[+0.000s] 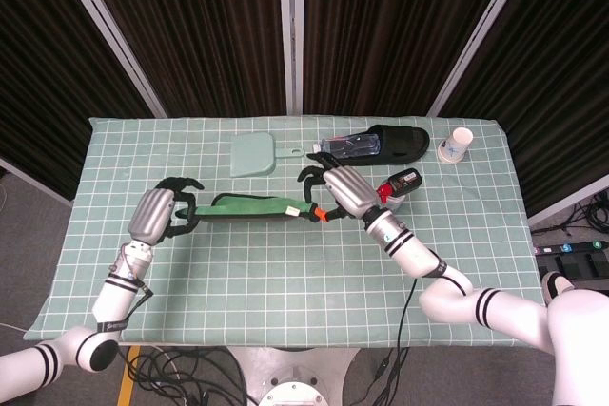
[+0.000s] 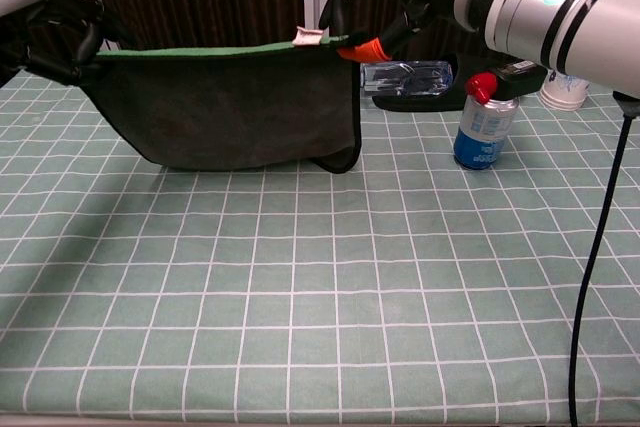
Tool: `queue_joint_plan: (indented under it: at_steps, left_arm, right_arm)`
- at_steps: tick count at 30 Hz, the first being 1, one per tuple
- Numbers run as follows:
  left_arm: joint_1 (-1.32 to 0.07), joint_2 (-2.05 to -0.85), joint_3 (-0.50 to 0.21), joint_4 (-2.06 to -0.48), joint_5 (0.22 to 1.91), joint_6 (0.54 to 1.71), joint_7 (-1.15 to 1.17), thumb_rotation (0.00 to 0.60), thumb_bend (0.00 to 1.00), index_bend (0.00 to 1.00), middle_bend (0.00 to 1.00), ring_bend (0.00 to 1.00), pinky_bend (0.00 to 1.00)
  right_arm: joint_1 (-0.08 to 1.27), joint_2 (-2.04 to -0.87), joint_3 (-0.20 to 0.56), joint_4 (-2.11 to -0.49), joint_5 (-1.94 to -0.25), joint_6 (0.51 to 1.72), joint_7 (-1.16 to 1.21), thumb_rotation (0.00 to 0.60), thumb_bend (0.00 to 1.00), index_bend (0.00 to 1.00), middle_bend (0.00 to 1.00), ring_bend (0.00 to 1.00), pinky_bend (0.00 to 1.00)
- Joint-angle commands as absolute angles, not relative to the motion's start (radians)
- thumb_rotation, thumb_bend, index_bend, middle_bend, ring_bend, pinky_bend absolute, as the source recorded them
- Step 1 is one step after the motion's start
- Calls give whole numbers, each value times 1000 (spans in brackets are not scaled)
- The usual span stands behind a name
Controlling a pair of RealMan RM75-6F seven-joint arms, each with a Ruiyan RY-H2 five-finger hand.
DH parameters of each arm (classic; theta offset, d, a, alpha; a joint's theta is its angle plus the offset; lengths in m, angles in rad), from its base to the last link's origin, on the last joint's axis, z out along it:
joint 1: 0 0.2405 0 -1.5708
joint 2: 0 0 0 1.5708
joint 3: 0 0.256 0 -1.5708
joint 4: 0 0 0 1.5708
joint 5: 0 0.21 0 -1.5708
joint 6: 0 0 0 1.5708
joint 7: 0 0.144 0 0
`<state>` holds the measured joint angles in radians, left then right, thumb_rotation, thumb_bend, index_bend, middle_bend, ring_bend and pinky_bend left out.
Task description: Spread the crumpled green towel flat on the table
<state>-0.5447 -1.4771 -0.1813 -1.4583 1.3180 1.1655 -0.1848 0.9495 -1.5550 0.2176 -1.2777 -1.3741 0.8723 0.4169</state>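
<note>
The green towel (image 1: pixel 252 207) (image 2: pixel 240 112) hangs as a stretched sheet between my two hands, above the middle of the table (image 1: pixel 285 282). Its top edge is taut and bright green, and the face towards the chest camera looks dark. My left hand (image 1: pixel 162 213) (image 2: pixel 55 32) grips the left top corner. At the right top corner, my right hand (image 1: pixel 338 192) (image 2: pixel 390 2) pinches the cloth beside a whitish tag. The lower edge sags close to the tablecloth; I cannot tell whether it touches.
A pale green flat board (image 1: pixel 254 153) lies behind the towel. Behind my right hand are a water bottle (image 1: pixel 352 145), a black slipper (image 1: pixel 402 143) and a paper cup (image 1: pixel 457 145). A blue and silver can with a red-capped black bottle lying on it stands right of the towel.
</note>
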Motion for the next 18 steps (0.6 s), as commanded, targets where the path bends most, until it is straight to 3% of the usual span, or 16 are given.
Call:
queue_joint_plan:
  at_steps: [1,18]
  left_arm:
    - [-533,-1466,-148,-1481,1346,1159,-171,600,465,798,443,300,239]
    - [-510,-1464,-23,-1501,1408,1081,-114,600,453,793,440,301,238]
  right_arm:
    - [933,-1550,189,-1298,-1394,868,421,600,394,788,297,50,0]
    - [867,-1606,48,-1314,-1510,895,373,600,395,787,298,38,0]
